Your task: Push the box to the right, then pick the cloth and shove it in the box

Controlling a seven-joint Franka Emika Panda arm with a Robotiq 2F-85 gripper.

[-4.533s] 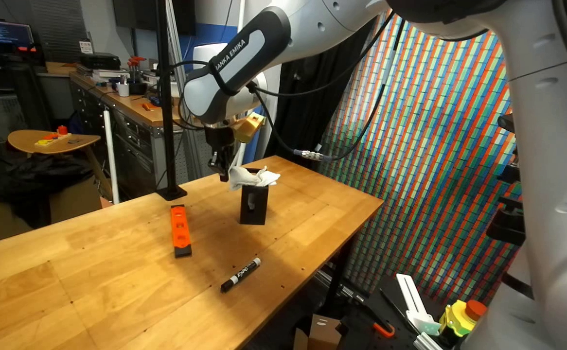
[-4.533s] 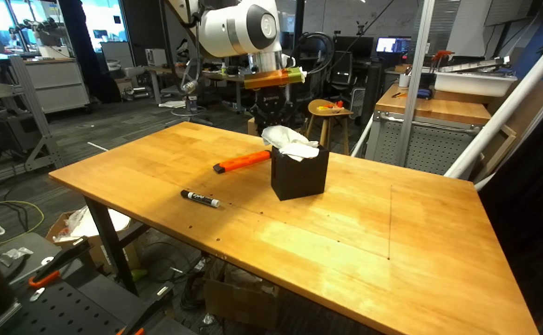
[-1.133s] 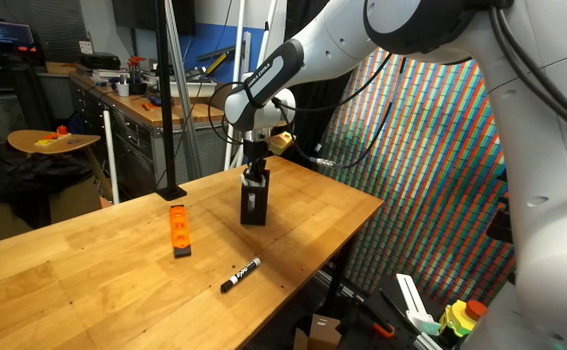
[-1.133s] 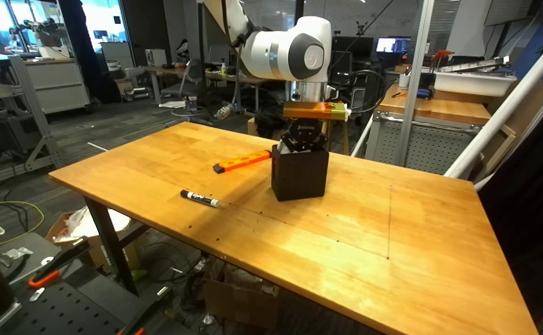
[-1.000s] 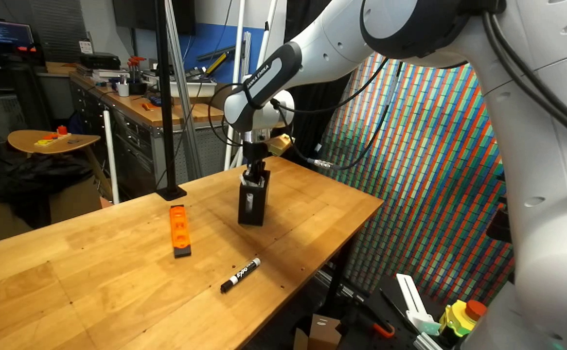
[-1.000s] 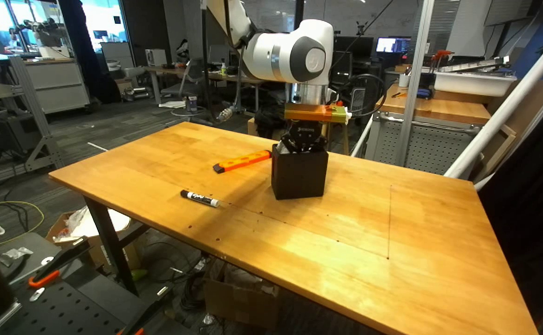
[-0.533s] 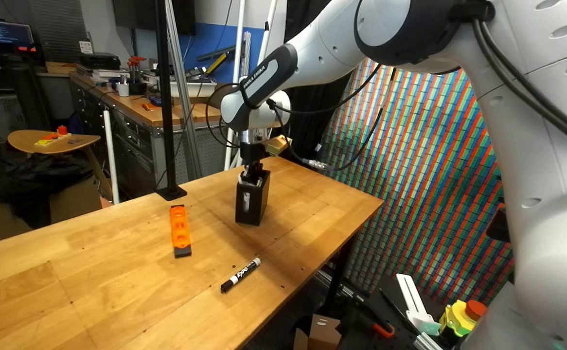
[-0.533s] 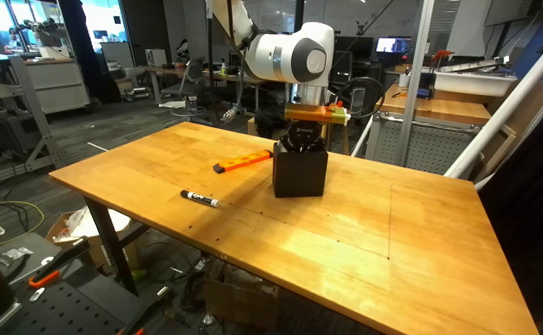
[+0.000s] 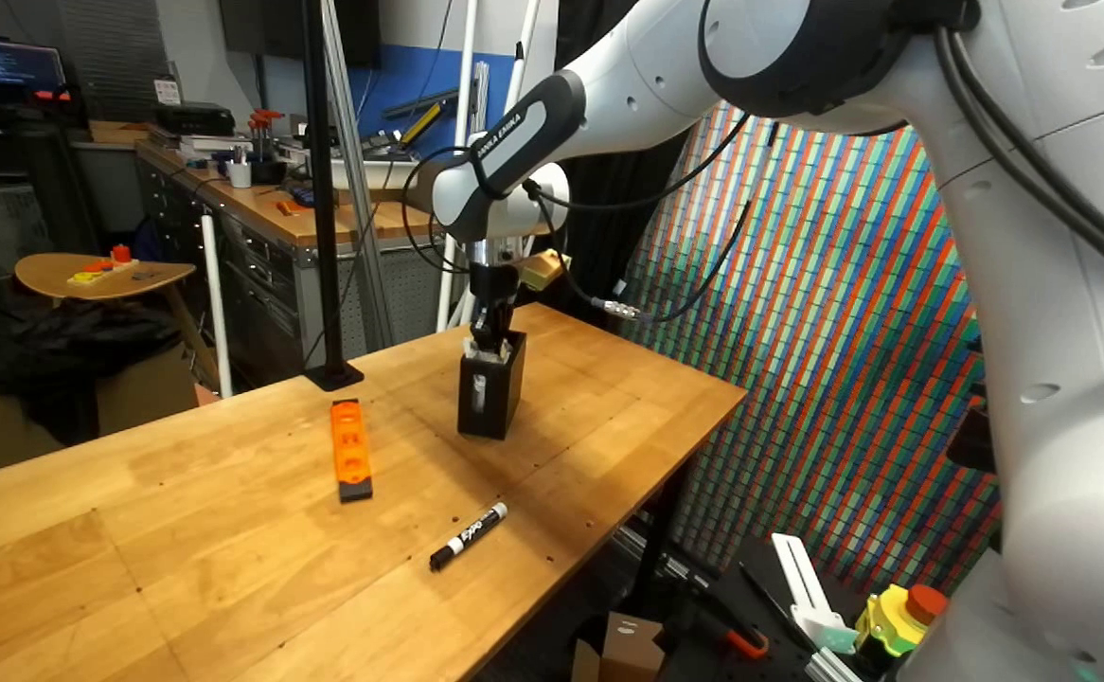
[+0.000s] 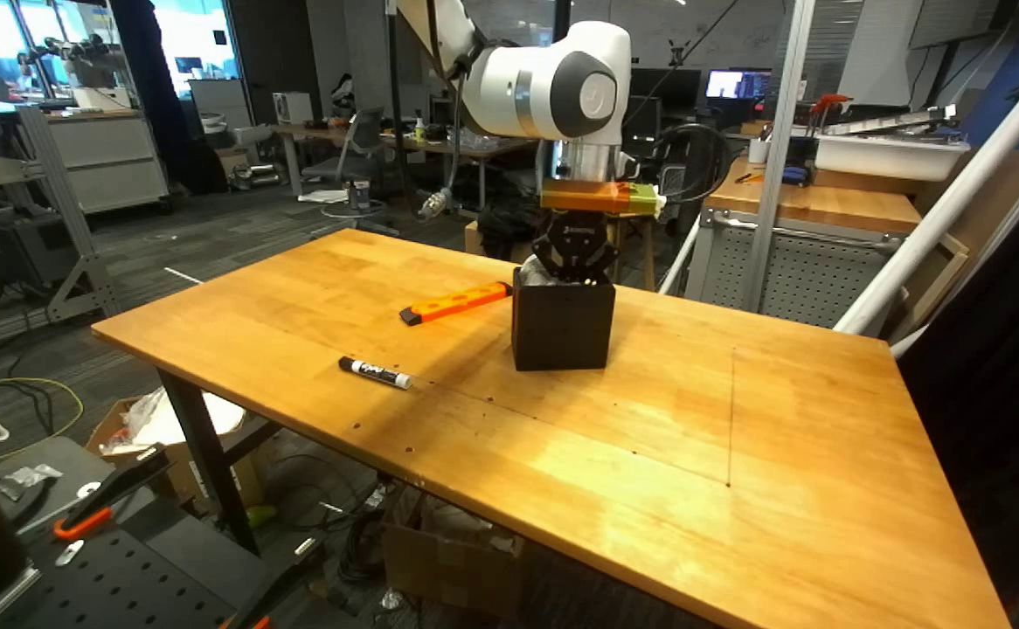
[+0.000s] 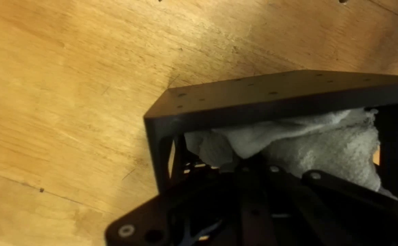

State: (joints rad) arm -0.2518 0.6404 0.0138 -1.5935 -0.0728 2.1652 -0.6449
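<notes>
Grained wood (image 9: 230,530) bears an angular box (image 10: 562,330) holding crumpled cloth (image 11: 318,150); the pincer (image 11: 255,171) is shut, but whether it grips any cloth, I cannot tell.

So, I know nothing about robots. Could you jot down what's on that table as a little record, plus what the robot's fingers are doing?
Container: black box, open-topped, on a wooden table
Fabric: pale cloth, bunched inside the box, a little showing at the rim
Robot: fingers extend into the box's opening; tips hidden, so I can't tell whether they grip the cloth
Writing tool: black-and-white marker, lying on the table
Other tool: orange bar with black ends, probably a level, lying on the table
</notes>
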